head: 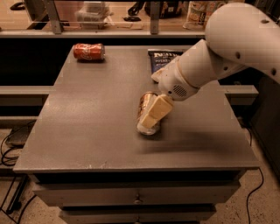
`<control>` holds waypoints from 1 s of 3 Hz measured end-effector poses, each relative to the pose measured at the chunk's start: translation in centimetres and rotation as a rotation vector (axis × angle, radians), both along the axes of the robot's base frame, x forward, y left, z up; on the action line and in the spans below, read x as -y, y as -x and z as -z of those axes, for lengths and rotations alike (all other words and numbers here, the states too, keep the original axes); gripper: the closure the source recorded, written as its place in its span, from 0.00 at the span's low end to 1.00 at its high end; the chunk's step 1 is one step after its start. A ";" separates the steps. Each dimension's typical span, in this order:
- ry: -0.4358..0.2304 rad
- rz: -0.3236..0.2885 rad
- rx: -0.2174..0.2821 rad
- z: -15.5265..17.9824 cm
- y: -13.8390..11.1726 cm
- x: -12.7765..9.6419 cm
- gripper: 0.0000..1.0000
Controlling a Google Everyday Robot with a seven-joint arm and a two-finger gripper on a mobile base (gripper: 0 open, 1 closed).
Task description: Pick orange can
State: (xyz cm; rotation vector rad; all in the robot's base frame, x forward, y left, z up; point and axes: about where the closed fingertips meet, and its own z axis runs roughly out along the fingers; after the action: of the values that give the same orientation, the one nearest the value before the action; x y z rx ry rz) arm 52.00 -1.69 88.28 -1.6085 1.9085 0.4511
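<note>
The orange can (144, 102) lies on its side near the middle of the grey table (87, 122), its silver end toward the front edge. It is copper-orange with whitish patches. My gripper (150, 121) reaches in from the right on a big white arm (218, 57) and sits right over the can, covering its right side and front end. The can rests on the table.
A brighter red soda can (89, 51) lies on its side at the back left. A dark chip bag (162, 59) lies at the back, partly behind my arm. A shelf with clutter (131, 13) runs behind the table. Drawers (138, 199) sit below the front edge.
</note>
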 end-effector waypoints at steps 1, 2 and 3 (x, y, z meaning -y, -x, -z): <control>0.015 -0.001 -0.022 1.7 -0.4 -0.1 0.00; 0.028 -0.003 -0.052 3.5 -0.5 -0.1 0.00; 0.027 0.038 -0.061 4.4 -0.7 0.4 0.19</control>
State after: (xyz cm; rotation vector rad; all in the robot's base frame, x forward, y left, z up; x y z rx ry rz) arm 52.70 -2.10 83.83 -1.5889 1.9950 0.4653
